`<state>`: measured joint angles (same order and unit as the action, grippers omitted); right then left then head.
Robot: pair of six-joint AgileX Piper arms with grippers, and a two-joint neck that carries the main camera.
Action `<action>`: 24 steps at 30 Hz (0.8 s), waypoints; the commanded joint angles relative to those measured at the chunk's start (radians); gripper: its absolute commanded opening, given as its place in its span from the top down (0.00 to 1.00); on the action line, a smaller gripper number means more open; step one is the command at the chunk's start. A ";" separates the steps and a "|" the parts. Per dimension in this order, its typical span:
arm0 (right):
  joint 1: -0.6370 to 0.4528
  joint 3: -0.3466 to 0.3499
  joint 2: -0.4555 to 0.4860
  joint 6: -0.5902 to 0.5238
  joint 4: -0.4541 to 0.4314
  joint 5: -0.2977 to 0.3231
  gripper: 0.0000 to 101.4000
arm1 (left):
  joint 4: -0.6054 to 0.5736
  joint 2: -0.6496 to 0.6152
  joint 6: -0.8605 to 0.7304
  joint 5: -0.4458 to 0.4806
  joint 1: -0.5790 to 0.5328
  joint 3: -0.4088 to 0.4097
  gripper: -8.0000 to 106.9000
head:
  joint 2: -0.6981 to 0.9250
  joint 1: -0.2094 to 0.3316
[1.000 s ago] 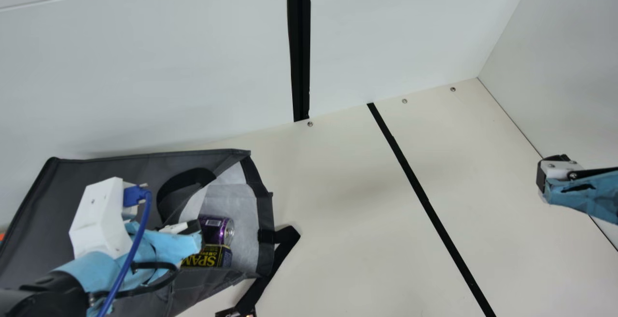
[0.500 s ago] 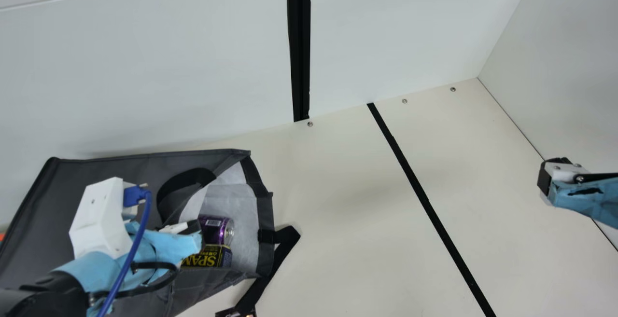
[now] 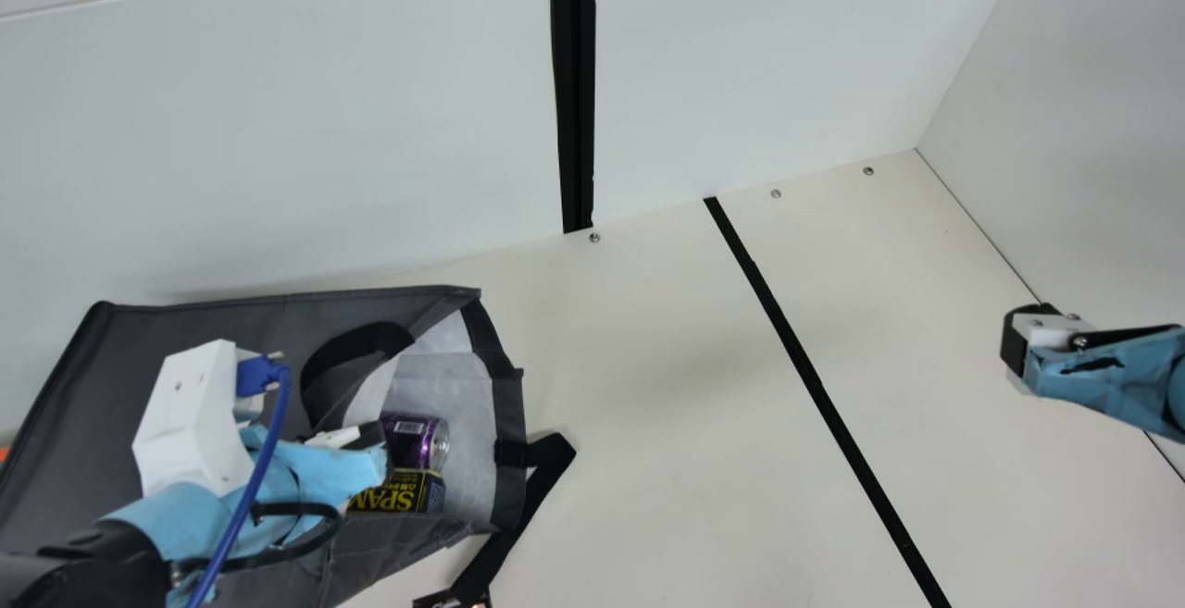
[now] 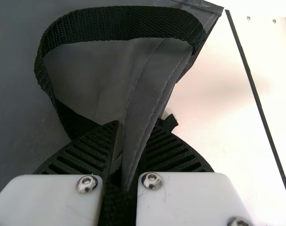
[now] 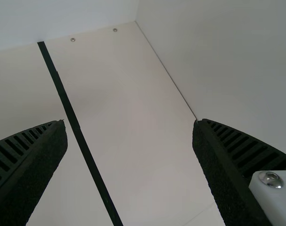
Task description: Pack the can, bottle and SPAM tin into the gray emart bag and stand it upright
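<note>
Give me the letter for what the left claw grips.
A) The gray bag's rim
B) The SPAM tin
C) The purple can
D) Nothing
A: in the left wrist view, a fold of the gray bag's rim runs down between the two fingers of the left claw.

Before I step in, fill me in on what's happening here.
The left claw grips the gray bag by its opening's edge. The bag lies on its side, with a purple can and the SPAM tin inside. The right claw is open and empty, away from the bag. The bag is not yet upright.
</note>
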<state>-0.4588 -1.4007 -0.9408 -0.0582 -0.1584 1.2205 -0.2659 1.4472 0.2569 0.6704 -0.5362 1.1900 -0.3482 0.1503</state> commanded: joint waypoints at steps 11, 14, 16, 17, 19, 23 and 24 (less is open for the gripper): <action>0.011 -0.005 -0.044 -0.055 0.070 -0.003 0.06 | 0.000 0.000 0.000 0.000 0.000 0.000 1.00 | -0.001 0.024; -0.001 0.010 -0.057 -0.087 0.105 -0.024 0.06 | 0.000 0.000 0.000 0.000 0.000 0.000 1.00 | -0.001 0.024; -0.015 0.022 -0.065 -0.115 0.135 -0.040 0.06 | 0.000 0.000 0.000 0.000 0.000 0.000 1.00 | -0.001 0.024; -0.022 0.028 -0.069 -0.129 0.151 -0.049 0.06 | 0.000 0.000 0.000 0.000 0.000 0.000 1.00 | -0.001 0.024; -0.039 0.042 -0.078 -0.161 0.185 -0.065 0.06 | 0.000 0.000 0.000 0.000 0.000 0.000 1.00 | -0.001 0.024; -0.074 0.073 -0.094 -0.230 0.254 -0.094 0.06 | 0.000 0.000 0.000 0.000 0.000 0.000 1.00 | -0.001 0.024; -0.082 0.081 -0.099 -0.248 0.271 -0.100 0.06 | 0.000 0.000 0.000 0.000 0.000 0.000 1.00 | -0.001 0.024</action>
<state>-0.5327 -1.3261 -1.0360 -0.2710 0.0783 1.1296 -0.2659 1.4472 0.2569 0.6704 -0.5362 1.1900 -0.3482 0.1519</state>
